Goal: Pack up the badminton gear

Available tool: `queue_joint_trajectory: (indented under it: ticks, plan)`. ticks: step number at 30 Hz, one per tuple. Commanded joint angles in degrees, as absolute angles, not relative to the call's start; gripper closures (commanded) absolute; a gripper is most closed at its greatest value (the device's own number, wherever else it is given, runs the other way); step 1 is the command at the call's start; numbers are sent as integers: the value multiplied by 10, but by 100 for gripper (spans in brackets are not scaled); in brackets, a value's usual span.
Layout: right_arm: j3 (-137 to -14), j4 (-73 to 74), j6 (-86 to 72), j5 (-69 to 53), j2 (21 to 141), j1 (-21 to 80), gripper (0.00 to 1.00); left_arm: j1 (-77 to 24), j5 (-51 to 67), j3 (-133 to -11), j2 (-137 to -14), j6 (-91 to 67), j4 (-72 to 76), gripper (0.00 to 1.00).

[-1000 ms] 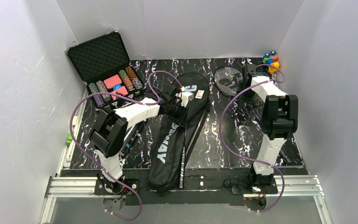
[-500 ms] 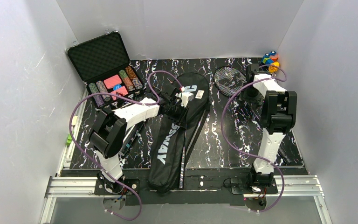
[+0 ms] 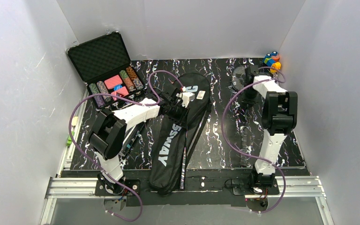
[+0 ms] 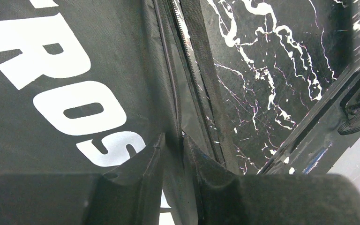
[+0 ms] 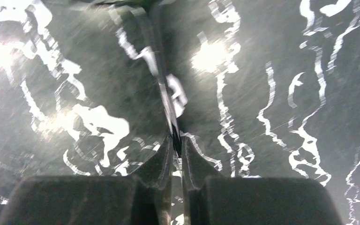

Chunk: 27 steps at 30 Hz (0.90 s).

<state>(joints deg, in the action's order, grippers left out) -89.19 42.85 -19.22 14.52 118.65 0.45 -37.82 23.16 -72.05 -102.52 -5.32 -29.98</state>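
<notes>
Top view, worktop [image 3: 214, 146]: black marble-patterned surface with both arms reaching out over it.
Top view, bag: the big black racket-shaped fabric bag with white lettering [image 3: 168, 145] lies along the middle, its round head toward the far edge and its narrow end at the near edge.
Top view, racket: the dark-framed strung racket [image 3: 238, 77] has its head near the far right corner and turned on edge; its shaft and handle run toward the near edge.
Top view, arms: the left end effector [image 3: 177, 104] sits at the bag's side edge, near the middle; the right end effector [image 3: 247, 93] sits at the racket's shaft, just below the head.
Left wrist view: the left end effector [image 4: 178, 143] is pinching the bag [image 4: 75, 70] at its zippered side seam.
Right wrist view: the right end effector [image 5: 176, 140] is pressed together on the racket's [image 5: 166, 101] thin shaft; the picture is blurred.
Step in hand: probably picking up the racket while the bag's edge is held.
Next move: likely lifting the seam open and guiding the racket across, head first, into the gap.
</notes>
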Motion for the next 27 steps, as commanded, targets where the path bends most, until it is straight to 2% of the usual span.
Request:
queue_joint_trajectory:
  ticks: [1,4,12,21,27]
  plan:
    - [-857,411,-222,137,1144,52,92,-376,226,-740,-1001,-45,-299,81]
    - [-833,408,-228,147,1122,81,99,-376,216,-739,-1004,-39,-299,81]
    - [-763,391,-233,153,1047,135,99,-375,184,-744,-1009,-22,-309,100]
    - [-696,455,-263,146,915,216,99,-376,187,-775,-994,-34,-330,100]
    - [-578,499,-324,110,767,282,99,-376,195,-798,-983,-44,-335,100]
